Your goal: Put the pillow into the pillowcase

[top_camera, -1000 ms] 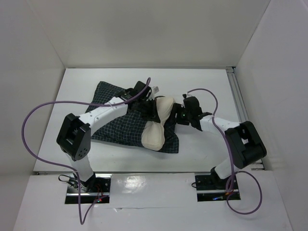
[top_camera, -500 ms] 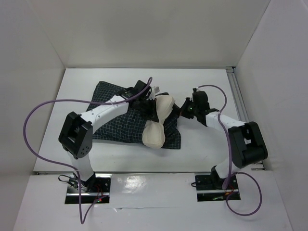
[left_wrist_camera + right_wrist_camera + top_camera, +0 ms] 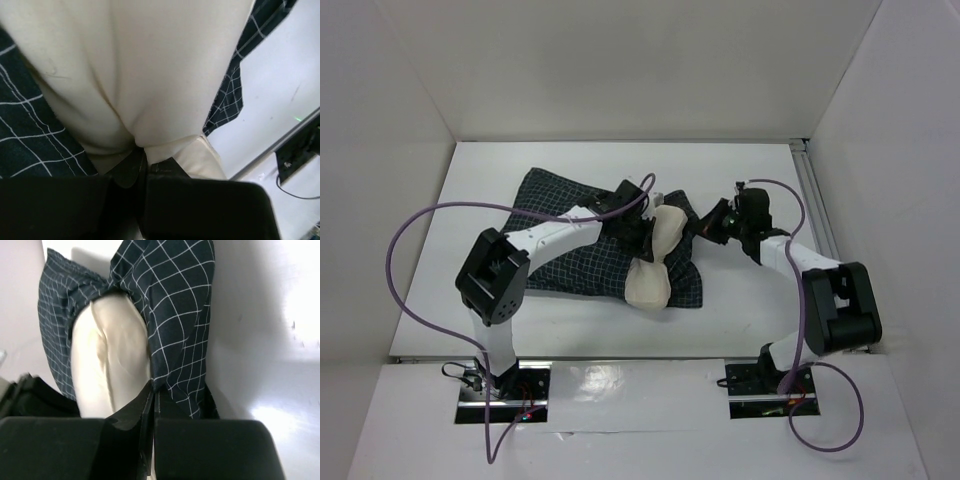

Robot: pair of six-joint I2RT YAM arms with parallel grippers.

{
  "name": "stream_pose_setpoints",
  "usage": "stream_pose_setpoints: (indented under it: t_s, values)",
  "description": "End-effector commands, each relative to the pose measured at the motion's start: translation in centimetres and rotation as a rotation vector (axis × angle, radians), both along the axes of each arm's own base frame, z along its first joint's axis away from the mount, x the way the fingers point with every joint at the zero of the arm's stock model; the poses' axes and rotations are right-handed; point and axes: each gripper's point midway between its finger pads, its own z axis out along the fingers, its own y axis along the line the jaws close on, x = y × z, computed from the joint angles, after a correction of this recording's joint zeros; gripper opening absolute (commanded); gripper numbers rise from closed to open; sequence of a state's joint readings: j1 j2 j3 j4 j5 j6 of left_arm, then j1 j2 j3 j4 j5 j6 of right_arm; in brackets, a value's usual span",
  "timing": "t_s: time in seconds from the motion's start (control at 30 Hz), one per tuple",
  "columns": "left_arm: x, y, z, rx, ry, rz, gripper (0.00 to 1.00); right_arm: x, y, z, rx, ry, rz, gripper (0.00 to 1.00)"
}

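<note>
Our left gripper point(image 3: 142, 152) clamps the plain cream pillow point(image 3: 648, 285), our right gripper point(image 3: 152, 390) pinches the dark checked pillowcase point(image 3: 570, 265); pulling toward the counter's right edge, we risk it slipping free.

The right gripper point(image 3: 708, 228) has pulled the pillowcase's edge out to the right. The left gripper point(image 3: 642, 236) has nudged the pillow slightly toward it.

We find the pillow point(image 3: 655, 262) between our left gripper point(image 3: 644, 238) and right gripper point(image 3: 708, 228), lying on the pillowcase point(image 3: 570, 255), whose edge meets the right gripper.
</note>
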State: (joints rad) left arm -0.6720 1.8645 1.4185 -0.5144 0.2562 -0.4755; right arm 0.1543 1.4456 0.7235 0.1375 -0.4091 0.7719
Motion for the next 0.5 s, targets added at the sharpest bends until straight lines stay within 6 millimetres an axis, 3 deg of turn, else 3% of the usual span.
stream_pose_setpoints:
  t_s: [0.0, 0.1, 0.23, 0.33, 0.4, 0.43, 0.47]
  values:
    - [-7.0, 6.9, -6.3, 0.325, 0.237, -0.083, 0.0, 8.5, -4.0, 10.2, 0.022, -0.347, -0.179, 0.0]
    - [-8.3, 6.9, -6.8, 0.336, 0.254, -0.119, 0.0, 10.4, -4.6, 9.9, 0.021, -0.333, -0.189, 0.0]
    - [-9.3, 7.3, -8.0, 0.374, 0.275, -0.146, 0.0, 12.2, -4.9, 11.4, 0.045, -0.37, -0.181, 0.0]
    - [-9.4, 7.9, -9.4, 0.418, 0.295, -0.142, 0.0, 11.8, -4.8, 14.1, 0.071, -0.463, -0.175, 0.0]
    - [-9.6, 8.0, -9.9, 0.431, 0.311, -0.143, 0.0, 10.6, -5.2, 16.4, 0.084, -0.526, -0.185, 0.0]
    - [-9.6, 8.0, -10.4, 0.435, 0.316, -0.144, 0.0, 9.9, -5.2, 16.3, 0.085, -0.532, -0.185, 0.0]
    - [-9.7, 8.1, -10.7, 0.44, 0.323, -0.144, 0.0, 8.9, -5.4, 18.0, 0.086, -0.572, -0.196, 0.0]
